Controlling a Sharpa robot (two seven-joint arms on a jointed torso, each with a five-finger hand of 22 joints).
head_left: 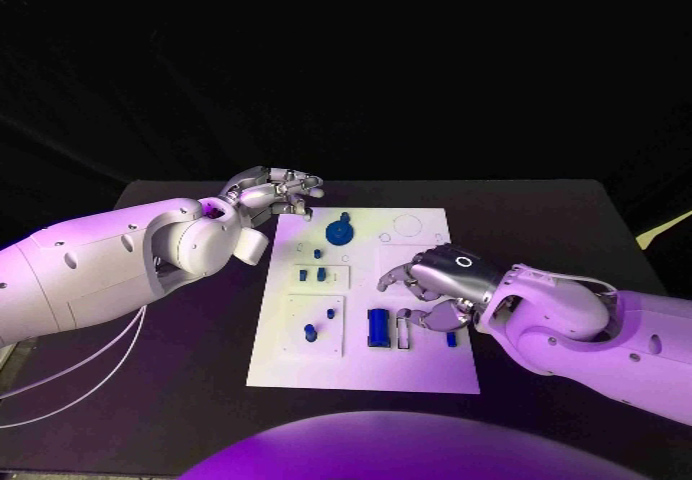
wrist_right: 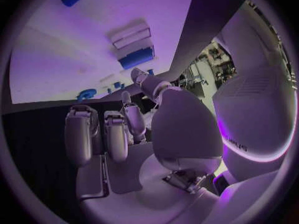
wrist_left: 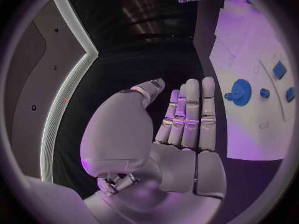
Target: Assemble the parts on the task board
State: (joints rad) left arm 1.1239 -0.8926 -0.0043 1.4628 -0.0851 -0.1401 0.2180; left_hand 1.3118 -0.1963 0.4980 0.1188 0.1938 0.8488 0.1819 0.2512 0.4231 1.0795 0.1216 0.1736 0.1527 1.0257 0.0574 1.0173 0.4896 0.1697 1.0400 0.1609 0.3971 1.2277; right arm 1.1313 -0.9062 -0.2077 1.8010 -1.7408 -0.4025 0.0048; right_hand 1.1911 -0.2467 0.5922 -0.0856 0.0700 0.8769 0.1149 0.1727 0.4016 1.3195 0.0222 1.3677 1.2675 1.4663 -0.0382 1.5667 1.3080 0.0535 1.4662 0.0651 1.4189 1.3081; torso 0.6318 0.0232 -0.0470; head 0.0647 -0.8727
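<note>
The white task board lies in the middle of the black table. On it are a round blue gear, several small blue parts and a long blue bar next to a white slot. My right hand hovers over the board's right half with its fingers bent and nothing in them; its thumb points toward the blue bar. My left hand is at the board's far left corner, fingers loosely bent, holding nothing, with the gear beside it.
Bare black tabletop surrounds the board on all sides. One small blue part lies close under my right forearm. Two thin cables hang from my left arm over the table's left edge.
</note>
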